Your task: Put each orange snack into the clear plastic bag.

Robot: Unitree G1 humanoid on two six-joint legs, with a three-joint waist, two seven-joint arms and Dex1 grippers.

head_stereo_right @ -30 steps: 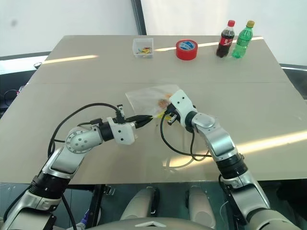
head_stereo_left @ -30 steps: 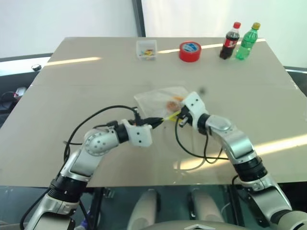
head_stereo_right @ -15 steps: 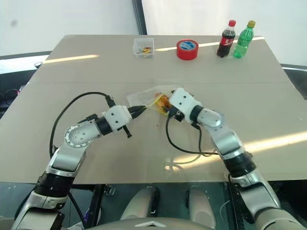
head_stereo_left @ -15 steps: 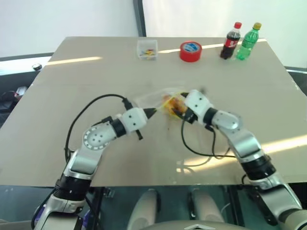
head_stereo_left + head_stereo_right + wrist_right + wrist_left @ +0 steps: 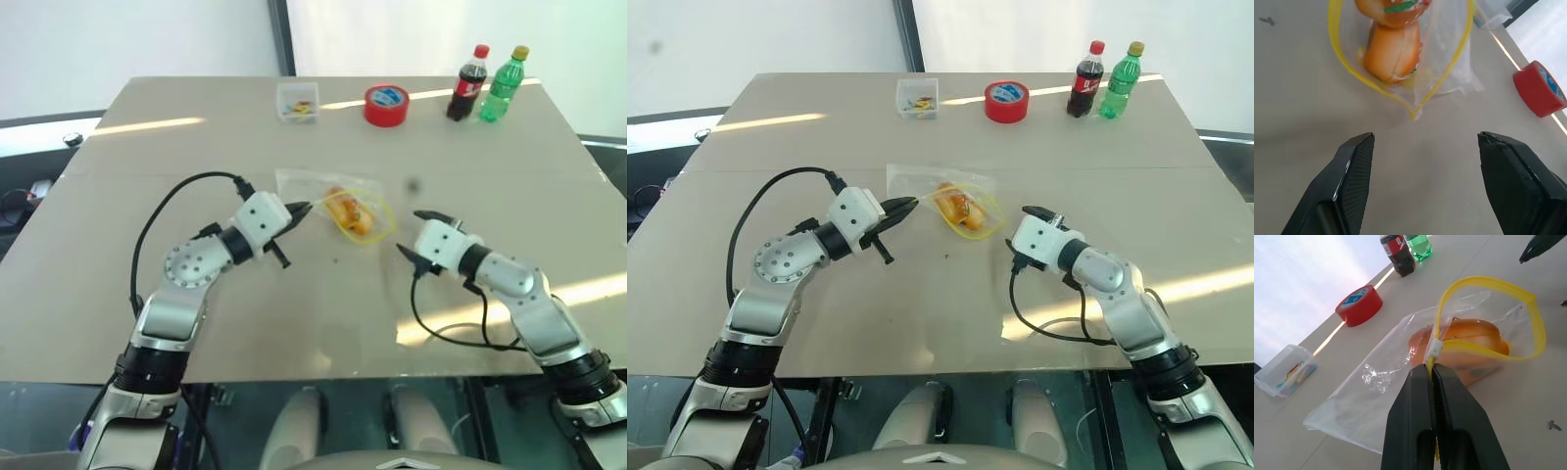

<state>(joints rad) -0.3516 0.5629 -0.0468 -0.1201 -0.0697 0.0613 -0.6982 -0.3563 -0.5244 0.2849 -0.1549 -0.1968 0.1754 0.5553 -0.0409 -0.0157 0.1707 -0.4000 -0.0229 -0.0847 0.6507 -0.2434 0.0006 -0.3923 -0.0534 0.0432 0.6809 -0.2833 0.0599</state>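
— Where do the orange snacks [image 5: 1392,51] lie?
— Both sit inside the clear plastic bag [image 5: 1400,382], ahead of the left gripper [image 5: 1434,374], whose jaws are clamped together on the bag's yellow strip [image 5: 1498,355].

— And the right gripper [image 5: 1422,147]?
— Its jaws stand wide apart and empty, just short of the bag's open mouth, above the table [image 5: 147,147].

The right gripper [image 5: 423,233] has let go of the clear plastic bag [image 5: 333,203] and drawn back toward the robot's right, jaws now wide apart. The bag's yellow-edged mouth (both orange snacks [image 5: 348,211] inside) now gapes open.
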